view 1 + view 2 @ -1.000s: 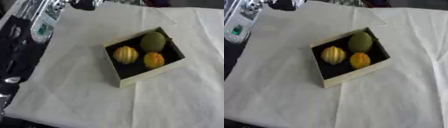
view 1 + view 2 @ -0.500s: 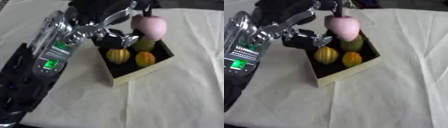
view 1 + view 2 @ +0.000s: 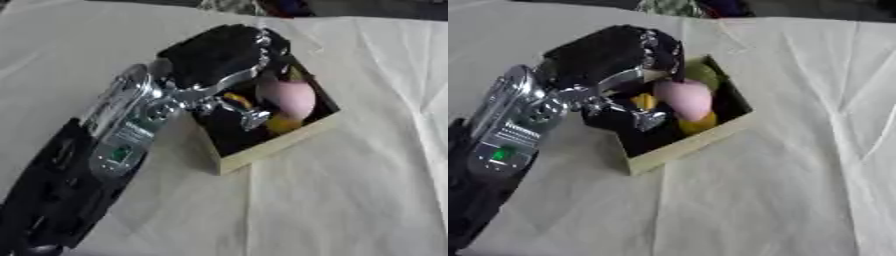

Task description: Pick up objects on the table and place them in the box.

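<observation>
- The shallow cream cardboard box point(image 3: 697, 145) sits on the white-cloth-covered desk point(image 3: 798, 190).
- The left hand point(image 3: 610, 55) hangs over the box's left part.
- The pink peach-shaped fruit point(image 3: 684, 98) is held over the box, above the orange fruit point(image 3: 697, 123).

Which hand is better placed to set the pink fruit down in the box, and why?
The left hand. It already hangs over the shallow cardboard box with the pink rounded fruit at its fingers, above the other fruits. The right hand shows in neither view.
</observation>
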You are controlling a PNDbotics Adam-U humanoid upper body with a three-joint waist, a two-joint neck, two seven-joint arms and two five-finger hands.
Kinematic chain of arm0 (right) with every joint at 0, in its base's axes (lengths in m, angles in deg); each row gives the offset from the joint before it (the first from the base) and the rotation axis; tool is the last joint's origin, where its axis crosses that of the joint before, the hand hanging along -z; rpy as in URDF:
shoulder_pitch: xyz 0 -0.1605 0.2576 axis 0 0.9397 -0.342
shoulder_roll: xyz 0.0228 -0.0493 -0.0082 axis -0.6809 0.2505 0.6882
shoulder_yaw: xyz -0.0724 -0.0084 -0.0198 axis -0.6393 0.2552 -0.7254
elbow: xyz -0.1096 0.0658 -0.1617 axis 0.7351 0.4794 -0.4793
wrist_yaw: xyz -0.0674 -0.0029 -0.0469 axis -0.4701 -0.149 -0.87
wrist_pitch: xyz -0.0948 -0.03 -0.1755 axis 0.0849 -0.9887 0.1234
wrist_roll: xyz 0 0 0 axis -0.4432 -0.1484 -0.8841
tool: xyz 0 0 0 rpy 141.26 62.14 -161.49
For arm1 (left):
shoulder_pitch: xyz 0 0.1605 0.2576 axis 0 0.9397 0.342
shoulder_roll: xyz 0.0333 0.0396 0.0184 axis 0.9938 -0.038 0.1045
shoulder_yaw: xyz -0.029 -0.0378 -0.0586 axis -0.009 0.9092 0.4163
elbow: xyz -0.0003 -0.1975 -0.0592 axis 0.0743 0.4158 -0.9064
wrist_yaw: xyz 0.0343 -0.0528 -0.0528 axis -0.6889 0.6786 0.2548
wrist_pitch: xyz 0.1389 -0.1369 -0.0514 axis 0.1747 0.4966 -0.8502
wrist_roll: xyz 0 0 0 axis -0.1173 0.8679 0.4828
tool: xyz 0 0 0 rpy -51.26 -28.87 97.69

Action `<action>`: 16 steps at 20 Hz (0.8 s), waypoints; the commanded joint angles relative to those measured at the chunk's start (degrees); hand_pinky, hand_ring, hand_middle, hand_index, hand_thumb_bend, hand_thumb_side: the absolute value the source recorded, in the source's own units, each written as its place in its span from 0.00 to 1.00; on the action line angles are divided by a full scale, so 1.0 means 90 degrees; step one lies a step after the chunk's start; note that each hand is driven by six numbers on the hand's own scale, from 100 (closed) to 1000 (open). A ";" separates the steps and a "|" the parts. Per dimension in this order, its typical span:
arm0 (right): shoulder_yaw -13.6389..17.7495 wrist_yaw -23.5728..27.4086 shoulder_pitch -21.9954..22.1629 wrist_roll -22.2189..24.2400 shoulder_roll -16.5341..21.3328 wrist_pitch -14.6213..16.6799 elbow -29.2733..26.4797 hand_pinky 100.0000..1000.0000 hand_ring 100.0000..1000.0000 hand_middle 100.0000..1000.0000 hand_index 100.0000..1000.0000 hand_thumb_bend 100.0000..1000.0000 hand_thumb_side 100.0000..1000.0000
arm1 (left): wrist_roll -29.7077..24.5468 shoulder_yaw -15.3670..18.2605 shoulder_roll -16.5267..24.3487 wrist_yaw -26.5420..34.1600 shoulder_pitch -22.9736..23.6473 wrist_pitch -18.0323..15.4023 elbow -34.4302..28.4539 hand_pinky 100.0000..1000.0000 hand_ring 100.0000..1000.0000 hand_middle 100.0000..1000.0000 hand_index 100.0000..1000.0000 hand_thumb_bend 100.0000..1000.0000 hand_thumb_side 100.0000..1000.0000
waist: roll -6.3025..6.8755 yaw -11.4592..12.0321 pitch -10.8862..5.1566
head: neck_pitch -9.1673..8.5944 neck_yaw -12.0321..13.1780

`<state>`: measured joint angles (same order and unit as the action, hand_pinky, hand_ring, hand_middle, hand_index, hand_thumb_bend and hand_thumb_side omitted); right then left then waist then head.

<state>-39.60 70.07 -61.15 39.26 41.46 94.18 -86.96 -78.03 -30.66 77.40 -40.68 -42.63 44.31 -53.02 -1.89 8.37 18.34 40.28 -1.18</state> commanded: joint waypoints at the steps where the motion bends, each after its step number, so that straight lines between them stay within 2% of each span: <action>1: 0.0073 0.0022 -0.0022 -0.0006 0.0162 0.0009 -0.0106 0.90 0.74 0.66 0.74 0.00 0.63 | 0.0187 0.0065 -0.0064 -0.0192 0.0007 0.0015 0.0226 0.62 0.61 0.53 0.54 0.00 0.00 | 0.0038 -0.0002 -0.0208 | -0.0009 -0.0023; 8: 0.0066 -0.0004 0.0009 -0.0011 0.0134 0.0003 -0.0106 0.90 0.73 0.65 0.74 0.00 0.64 | 0.0456 0.0088 -0.0080 -0.0494 0.0079 -0.0039 0.0521 0.63 0.62 0.53 0.55 0.01 0.00 | 0.0023 0.0015 -0.0201 | 0.0003 -0.0020; 9: 0.0066 -0.0005 0.0013 -0.0014 0.0133 0.0001 -0.0106 0.90 0.73 0.65 0.74 0.00 0.64 | 0.0459 0.0086 -0.0080 -0.0526 0.0094 -0.0046 0.0555 0.64 0.63 0.54 0.57 0.03 0.00 | 0.0021 0.0014 -0.0201 | 0.0004 -0.0019; 10: 0.0066 -0.0007 0.0018 -0.0015 0.0133 0.0000 -0.0106 0.90 0.73 0.65 0.74 0.00 0.64 | 0.0434 0.0076 -0.0080 -0.0548 0.0111 -0.0065 0.0591 0.68 0.68 0.59 0.66 0.06 0.00 | 0.0021 0.0014 -0.0202 | 0.0007 -0.0019; 11: 0.0065 -0.0009 0.0023 -0.0015 0.0133 -0.0001 -0.0106 0.90 0.73 0.65 0.74 0.00 0.64 | 0.0375 0.0066 -0.0078 -0.0562 0.0122 -0.0097 0.0617 0.70 0.70 0.61 0.68 0.07 0.00 | 0.0021 0.0015 -0.0202 | 0.0009 -0.0018; 12: 0.0065 -0.0010 0.0027 -0.0016 0.0132 -0.0003 -0.0106 0.90 0.73 0.65 0.74 0.00 0.64 | 0.0315 0.0059 -0.0076 -0.0569 0.0123 -0.0151 0.0616 0.79 0.81 0.75 0.84 0.12 0.09 | 0.0022 0.0018 -0.0204 | 0.0012 -0.0016; 13: 0.0064 -0.0011 0.0030 -0.0016 0.0130 -0.0006 -0.0106 0.90 0.73 0.65 0.74 0.00 0.64 | 0.0257 0.0062 -0.0069 -0.0586 0.0122 -0.0218 0.0594 0.82 0.84 0.78 0.87 0.15 0.16 | 0.0023 0.0021 -0.0205 | 0.0013 -0.0014; 14: 0.0061 -0.0010 0.0031 -0.0014 0.0129 -0.0010 -0.0106 0.90 0.73 0.65 0.74 0.00 0.64 | 0.0204 0.0080 -0.0064 -0.0588 0.0118 -0.0276 0.0561 0.87 0.89 0.82 0.90 0.28 0.41 | 0.0023 0.0024 -0.0206 | 0.0015 -0.0015; 16: 0.0053 -0.0011 0.0034 -0.0005 0.0129 -0.0016 -0.0106 0.90 0.73 0.65 0.74 0.00 0.64 | 0.0135 0.0136 -0.0049 -0.0604 0.0112 -0.0334 0.0484 0.88 0.90 0.82 0.91 0.37 0.48 | 0.0022 0.0030 -0.0208 | 0.0021 -0.0016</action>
<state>-39.61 70.06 -60.64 39.19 41.45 94.06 -86.96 -76.45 -30.26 76.91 -45.86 -40.84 41.84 -47.47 -1.89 8.63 18.34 40.31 -1.21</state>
